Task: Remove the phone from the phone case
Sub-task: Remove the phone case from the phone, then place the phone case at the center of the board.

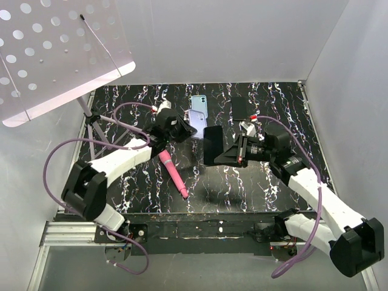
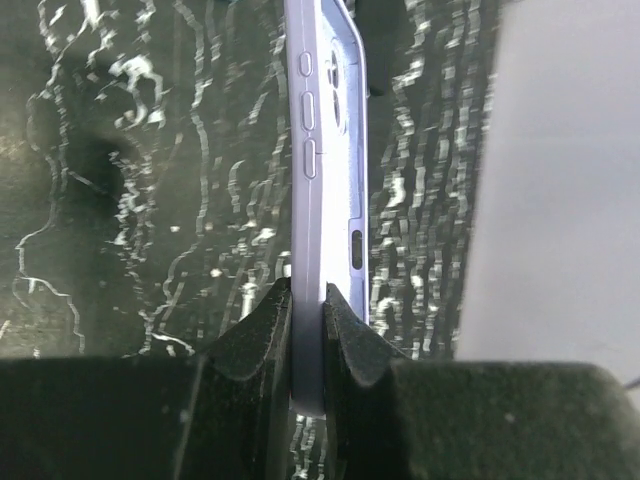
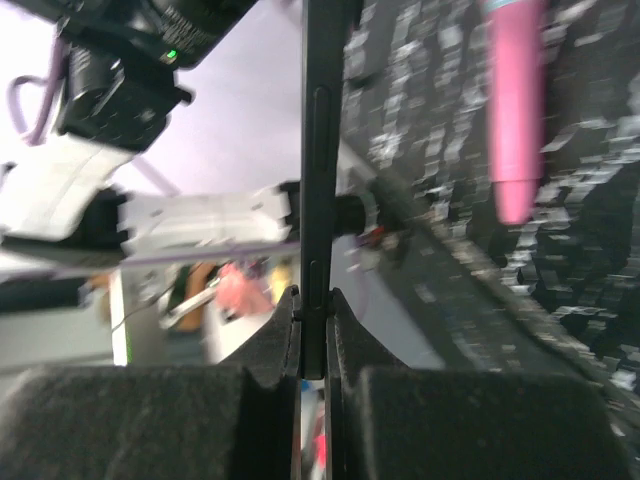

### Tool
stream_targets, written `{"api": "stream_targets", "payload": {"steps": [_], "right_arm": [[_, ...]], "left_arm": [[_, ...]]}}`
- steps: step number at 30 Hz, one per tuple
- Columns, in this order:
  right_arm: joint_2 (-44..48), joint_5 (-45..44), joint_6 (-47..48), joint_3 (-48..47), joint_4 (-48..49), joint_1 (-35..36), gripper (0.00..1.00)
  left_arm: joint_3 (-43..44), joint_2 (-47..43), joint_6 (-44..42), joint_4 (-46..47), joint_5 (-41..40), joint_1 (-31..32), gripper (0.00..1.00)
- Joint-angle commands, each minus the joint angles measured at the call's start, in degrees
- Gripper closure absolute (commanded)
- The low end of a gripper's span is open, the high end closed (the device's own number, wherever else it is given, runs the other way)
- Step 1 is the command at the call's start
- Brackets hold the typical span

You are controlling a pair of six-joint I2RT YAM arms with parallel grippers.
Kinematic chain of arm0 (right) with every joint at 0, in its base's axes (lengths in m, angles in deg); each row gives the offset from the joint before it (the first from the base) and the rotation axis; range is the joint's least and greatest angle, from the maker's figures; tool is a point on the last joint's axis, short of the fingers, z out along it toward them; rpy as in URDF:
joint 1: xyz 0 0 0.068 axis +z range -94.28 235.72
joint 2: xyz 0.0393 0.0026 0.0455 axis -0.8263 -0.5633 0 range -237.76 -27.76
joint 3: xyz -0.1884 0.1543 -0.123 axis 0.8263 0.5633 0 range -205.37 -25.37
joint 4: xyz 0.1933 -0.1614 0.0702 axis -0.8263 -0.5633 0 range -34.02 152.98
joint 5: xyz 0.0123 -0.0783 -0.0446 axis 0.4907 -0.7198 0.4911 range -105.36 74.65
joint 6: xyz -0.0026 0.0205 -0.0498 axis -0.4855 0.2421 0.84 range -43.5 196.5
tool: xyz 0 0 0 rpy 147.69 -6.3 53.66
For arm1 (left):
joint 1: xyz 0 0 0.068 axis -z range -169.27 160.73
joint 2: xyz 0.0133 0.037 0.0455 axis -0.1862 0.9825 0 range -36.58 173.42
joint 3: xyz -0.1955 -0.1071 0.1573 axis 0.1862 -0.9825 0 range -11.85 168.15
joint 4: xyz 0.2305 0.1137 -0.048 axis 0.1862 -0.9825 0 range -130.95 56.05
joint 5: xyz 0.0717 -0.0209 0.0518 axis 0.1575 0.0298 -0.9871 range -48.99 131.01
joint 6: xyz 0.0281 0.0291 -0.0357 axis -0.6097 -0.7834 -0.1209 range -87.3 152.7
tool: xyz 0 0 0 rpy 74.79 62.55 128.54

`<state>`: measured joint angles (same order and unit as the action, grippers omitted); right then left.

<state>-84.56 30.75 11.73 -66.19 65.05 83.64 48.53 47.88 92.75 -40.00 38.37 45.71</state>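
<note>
Fingers — left gripper [image 2: 307, 290] clamped on lilac phone case [image 2: 325, 200], mid-frame | right gripper [image 3: 314, 295] pinching thin black phone [image 3: 322, 150] | handling — case likely bendy; phone rigid, slick, breakable; hold by edges

Left wrist: phone case [image 2: 325, 150] is edge-on, far end cut by top of frame, near end buried between left pincer [image 2: 306, 295] pads. Can't tell if anything's inside.

Right wrist: phone [image 3: 318, 150] also edge-on, runs off the top, near end hidden in right pincer [image 3: 313, 295]. The pink tube [image 3: 515, 110] is smeared, upper end cropped; background out of focus.

Top view: left pincer fingertips in view at the case's edge, case partly covered. There's a dark rectangle [image 1: 240, 109] on counter [image 1: 242, 188], too small to identify. The pale blue bit [image 1: 199, 102] beyond the case is separate.
</note>
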Motion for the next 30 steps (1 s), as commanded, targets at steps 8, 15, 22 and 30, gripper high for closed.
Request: {"api": "stream_targets", "payload": {"steps": [8, 15, 22, 30], "right_arm": [[-3.0, -4.9, 30.9, -6.5, -27.7, -20.7, 0.99], [-16.8, -14.1, 41.1, -13.1, -31.4, -24.9, 0.99], [-31.3, -11.7, 43.3, -18.5, -32.0, -25.4, 0.99], [-40.4, -11.1, 49.0, -22.8, -33.1, -25.4, 0.99]], "left_arm": [[-0.4, 15.5, -1.7, 9.3, 4.8, -0.8, 1.00], [2.8, 24.6, -3.2, 10.6, 11.7, -4.5, 1.00], [1.4, 26.4, -0.7, 8.9, 14.3, -5.3, 1.00], [-2.6, 27.5, 4.3, 15.1, 16.7, -5.8, 0.95]]}}
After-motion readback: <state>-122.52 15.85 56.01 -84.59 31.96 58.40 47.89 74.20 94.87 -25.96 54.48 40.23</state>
